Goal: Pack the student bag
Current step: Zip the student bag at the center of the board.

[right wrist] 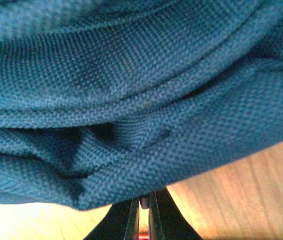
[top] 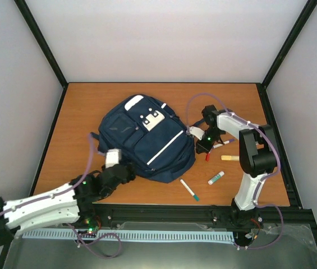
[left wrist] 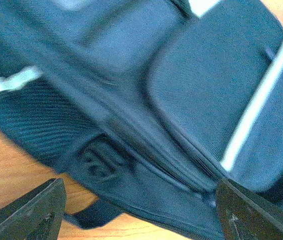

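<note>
The student bag (top: pixel 147 140), navy with white stripes, lies flat in the middle of the wooden table. My left gripper (top: pixel 129 170) is at its near left corner, jaws open wide. In the left wrist view both fingers frame the bag's side seam and zip (left wrist: pixel 181 165), and the gripper (left wrist: pixel 138 200) holds nothing. My right gripper (top: pixel 202 147) sits against the bag's right edge. In the right wrist view its fingers (right wrist: pixel 141 205) are together under a fold of the blue fabric (right wrist: pixel 131 90), with a small grey bit pinched at their tips.
Loose items lie right of the bag: a white marker with a green cap (top: pixel 189 190), a white and green stick (top: pixel 216 178), a tan piece (top: pixel 230 158), and a red-tipped pen (top: pixel 207 156) beside the right gripper. A black frame (top: pixel 276 129) borders the table.
</note>
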Controlling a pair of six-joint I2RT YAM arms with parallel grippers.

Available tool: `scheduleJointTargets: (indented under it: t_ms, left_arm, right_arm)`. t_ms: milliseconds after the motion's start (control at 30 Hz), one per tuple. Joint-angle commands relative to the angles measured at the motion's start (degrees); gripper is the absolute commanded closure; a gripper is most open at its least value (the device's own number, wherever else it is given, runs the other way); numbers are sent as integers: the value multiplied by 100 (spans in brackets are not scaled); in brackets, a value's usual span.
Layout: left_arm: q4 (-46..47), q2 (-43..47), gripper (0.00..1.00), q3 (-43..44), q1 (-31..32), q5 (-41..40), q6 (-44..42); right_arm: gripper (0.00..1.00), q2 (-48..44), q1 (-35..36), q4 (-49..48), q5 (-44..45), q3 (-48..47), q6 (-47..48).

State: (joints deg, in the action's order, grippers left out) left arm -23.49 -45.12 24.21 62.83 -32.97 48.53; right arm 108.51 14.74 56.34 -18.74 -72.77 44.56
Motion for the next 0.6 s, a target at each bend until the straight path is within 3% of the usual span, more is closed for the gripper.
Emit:
scheduleJointTargets:
  t_ms: [0, 133, 233, 300, 467, 567]
  left_arm:
    - [-1818, 1065, 14, -74, -520, -501, 2691]
    - [-1659, 1735, 12, -486, -1194, 149, 2617]
    - [-1051, 1583, 12, -648, -1820, 956, 2162]
    - [-578, 1127, 12, -608, -2172, 1460, 1853]
    - [169, -420, 12, -26, -2553, 1690, 1103]
    - [737, -1268, 13, 213, -3118, 2243, 874]
  right_arm:
    - [97, -435, 54, -99, 201, 550, -46]
    - [97, -650, 265, -225, 196, 839, -127]
    - [97, -720, 448, -291, 161, 968, -170]
    - [97, -725, 557, -324, 141, 1000, -226]
    - [97, -826, 853, -364, 27, 1077, -351]
    - [97, -897, 1032, -407, -48, 1124, -428]
